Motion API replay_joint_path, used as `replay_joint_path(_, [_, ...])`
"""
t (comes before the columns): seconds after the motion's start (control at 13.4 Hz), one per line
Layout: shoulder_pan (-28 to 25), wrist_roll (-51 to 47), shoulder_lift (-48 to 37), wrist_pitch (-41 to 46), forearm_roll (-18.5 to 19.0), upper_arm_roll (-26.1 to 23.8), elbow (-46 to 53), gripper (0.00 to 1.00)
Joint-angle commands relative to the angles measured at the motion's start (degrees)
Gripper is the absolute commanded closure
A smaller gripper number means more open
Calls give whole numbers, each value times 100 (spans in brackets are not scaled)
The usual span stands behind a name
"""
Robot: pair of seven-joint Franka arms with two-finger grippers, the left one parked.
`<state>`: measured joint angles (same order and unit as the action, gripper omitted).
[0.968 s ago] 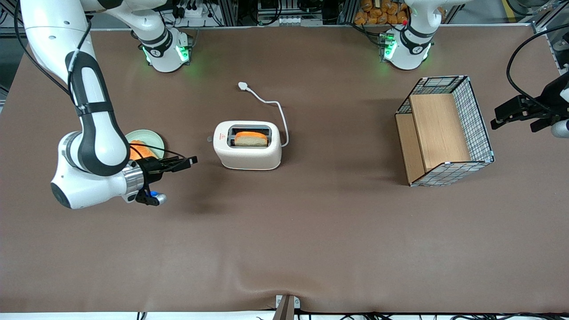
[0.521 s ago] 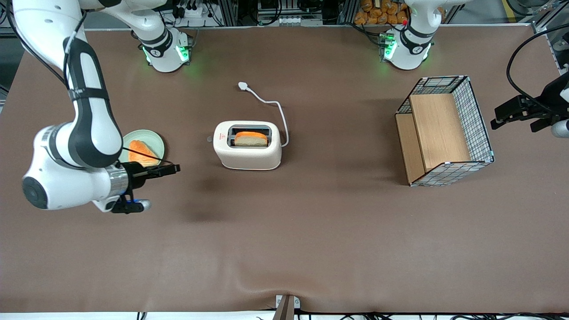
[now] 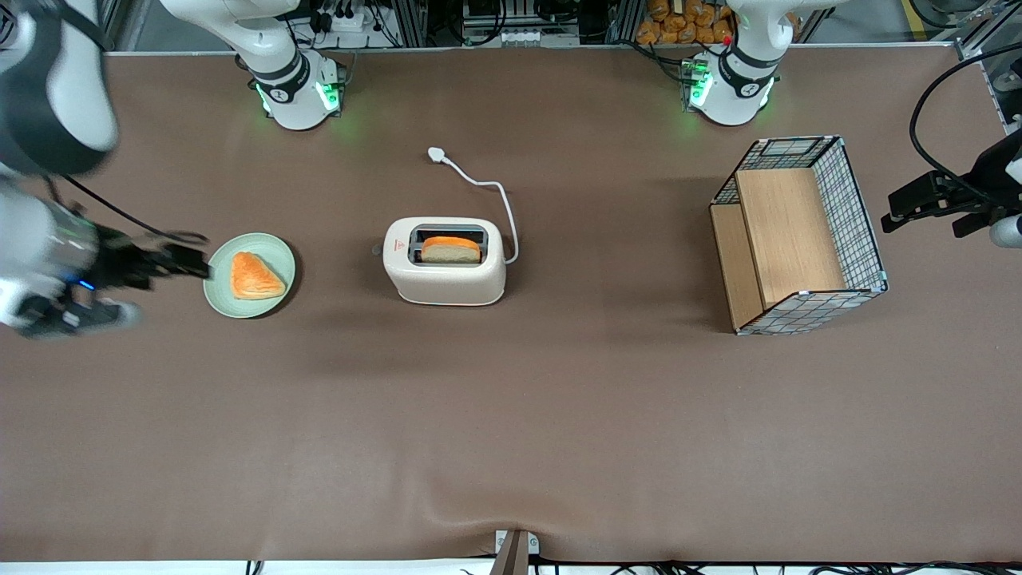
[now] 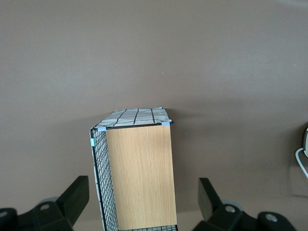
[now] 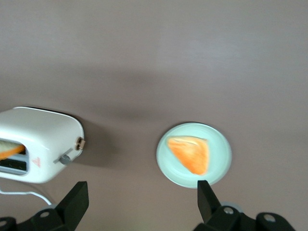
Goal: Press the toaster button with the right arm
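Note:
The cream-white toaster [image 3: 445,262] stands mid-table with a slice of bread [image 3: 451,249] in one slot. Its small grey button [image 3: 376,250] sticks out of the narrow end that faces the working arm's end of the table. My right gripper [image 3: 192,263] hangs at that end of the table, beside a green plate [image 3: 219,299], a good way from the toaster. In the right wrist view the gripper [image 5: 142,204] is open with nothing between its fingers. That view also takes in the toaster [image 5: 41,139], its button [image 5: 65,159] and the plate [image 5: 166,163].
An orange pastry [image 3: 255,275] lies on the green plate. The toaster's white cord and plug [image 3: 436,153] trail farther from the camera. A wire basket with wooden shelves [image 3: 798,235] stands toward the parked arm's end. Two arm bases [image 3: 295,92] sit along the back edge.
The right arm has drawn back from the toaster toward its own end of the table, uncovering the green plate. The toaster and bread have not moved.

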<state>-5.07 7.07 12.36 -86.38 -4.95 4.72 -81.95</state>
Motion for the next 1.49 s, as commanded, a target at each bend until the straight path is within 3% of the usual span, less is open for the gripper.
replay_joint_path(0.0, [347,162,-733,121,284,-86,-427,0])
replay_joint_path(0.3, [708,85,-1482,646,301,-103,-718,0])
replay_joint_path(0.52, [727,-529,-1421,719,302,-103,-656,0])
replay_joint_path(0.82, [700,-567,-1325,184,337,-95,-647,0])
replay_joint_path(1.41, [621,-953,-1342,921,521,-77,-287,0])
